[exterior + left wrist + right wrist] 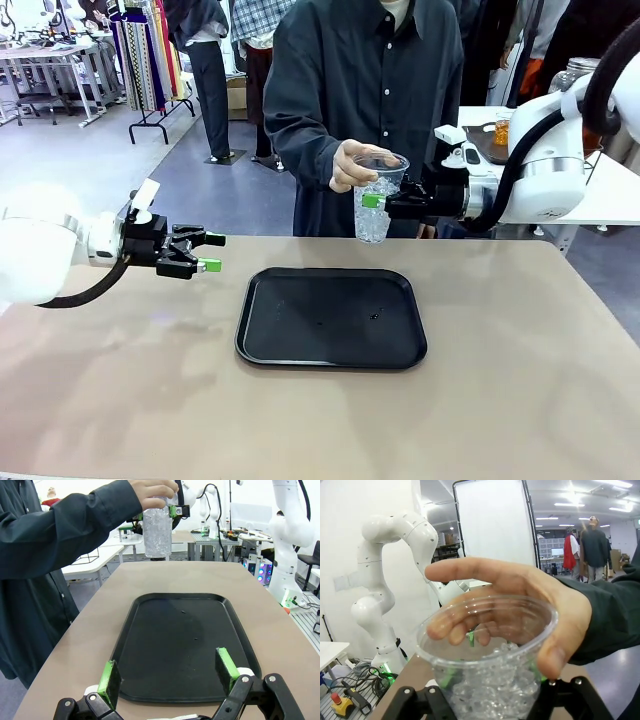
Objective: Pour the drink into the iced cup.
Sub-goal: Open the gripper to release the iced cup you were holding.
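A person's hand (350, 165) holds the iced cup (376, 205), a clear plastic cup full of ice, above the table's far edge. My right gripper (373, 203) reaches in from the right and is shut on the cup's lower body, its green pads against the wall. In the right wrist view the cup (487, 650) sits between my fingers, with the hand (555, 610) on its rim. My left gripper (212, 252) hovers open over the table, left of the tray. A lidded glass jar (580, 72) peeks from behind my right arm; its drink is mostly hidden.
A black tray (330, 350) lies in the middle of the tan table (520, 400), also ahead of my left fingers as the tray (185, 645). A white side table (620, 200) stands at the back right behind my right arm.
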